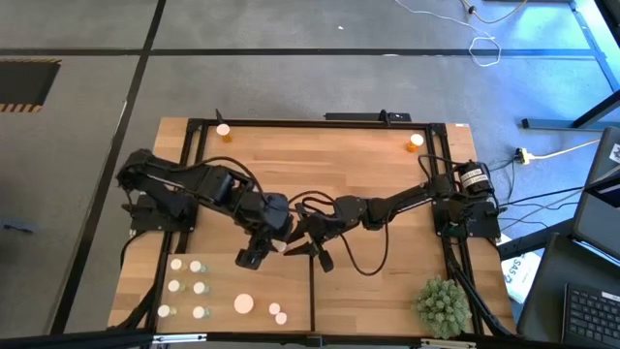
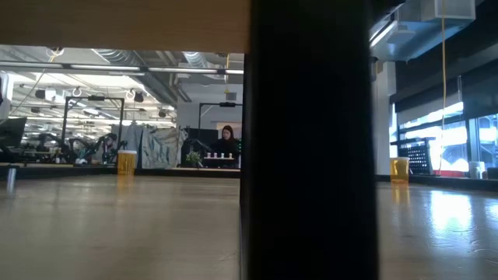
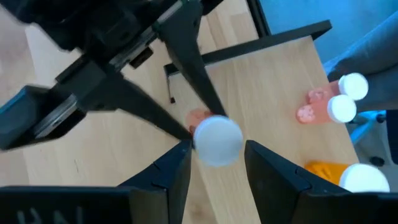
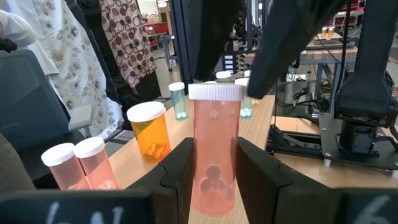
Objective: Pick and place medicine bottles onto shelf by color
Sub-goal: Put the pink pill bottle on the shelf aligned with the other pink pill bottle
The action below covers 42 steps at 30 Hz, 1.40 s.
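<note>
Right fingers clamp a pink bottle, white-capped, upright at mid-table. I see the left gripper meeting it from above, fingers straddling the cap; grip there unclear.

Low view: a wide dark upright hides the middle; neither gripper shows.
Pink bottle: body mostly hidden under its cap in the left wrist view.
Orange bottle: partly hidden by the gripper's finger.
</note>
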### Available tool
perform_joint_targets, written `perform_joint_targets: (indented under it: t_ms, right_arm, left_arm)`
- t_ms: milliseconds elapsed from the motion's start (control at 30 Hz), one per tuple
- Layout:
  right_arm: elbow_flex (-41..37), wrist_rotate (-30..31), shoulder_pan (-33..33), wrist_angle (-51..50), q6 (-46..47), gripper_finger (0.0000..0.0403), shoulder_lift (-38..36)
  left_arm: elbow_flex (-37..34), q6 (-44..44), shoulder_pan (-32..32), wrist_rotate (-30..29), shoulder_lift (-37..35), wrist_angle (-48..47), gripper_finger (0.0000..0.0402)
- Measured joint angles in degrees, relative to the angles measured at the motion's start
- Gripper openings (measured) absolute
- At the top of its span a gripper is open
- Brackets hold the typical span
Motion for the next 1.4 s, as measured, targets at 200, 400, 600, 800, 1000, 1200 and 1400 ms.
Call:
perform_joint_targets:
  t_ms: [200, 400, 600, 800, 1000, 1200, 1400]
  right_arm:
    - [0.0, -0.1, 0.0, 0.0, -0.1, 0.0107, 0.0]
    - [0.0, 0.5, 0.0, 0.0, -0.1, 0.0107, 0.0]
    - [0.0, 1.0, 0.0, 0.0, 0.2, 0.0107, 0.0]
    - [0.0, 1.2, -0.1, 0.1, 0.2, 0.0107, 0.0]
    - [0.0, 1.2, -0.5, 0.2, 0.3, 0.0107, 0.0]
    - [0.0, 1.0, -0.5, 0.5, 0.3, 0.0107, 0.0]
    - [0.0, 1.0, -0.4, 0.8, 0.4, 0.0107, 0.0]
  left_arm:
    - [0.0, -1.2, 0.0, 0.5, 0.1, 0.3, 0.0143]
    - [0.0, -1.2, 0.0, 0.2, 0.4, 0.3, 0.0143]
    - [0.0, -1.4, 0.0, -1.7, 0.6, 0.3, 0.0143]
    - [0.0, -2.8, 0.0, -2.9, 0.6, 0.3, 0.0143]
    - [0.0, -5.7, -0.1, -3.9, 0.6, 0.3, 0.0143]
    - [0.0, -6.4, -1.1, -5.4, 0.7, 0.3, 0.0143]
    - [-0.1, -7.5, -1.2, -5.4, 1.1, -0.4, 0.0143]
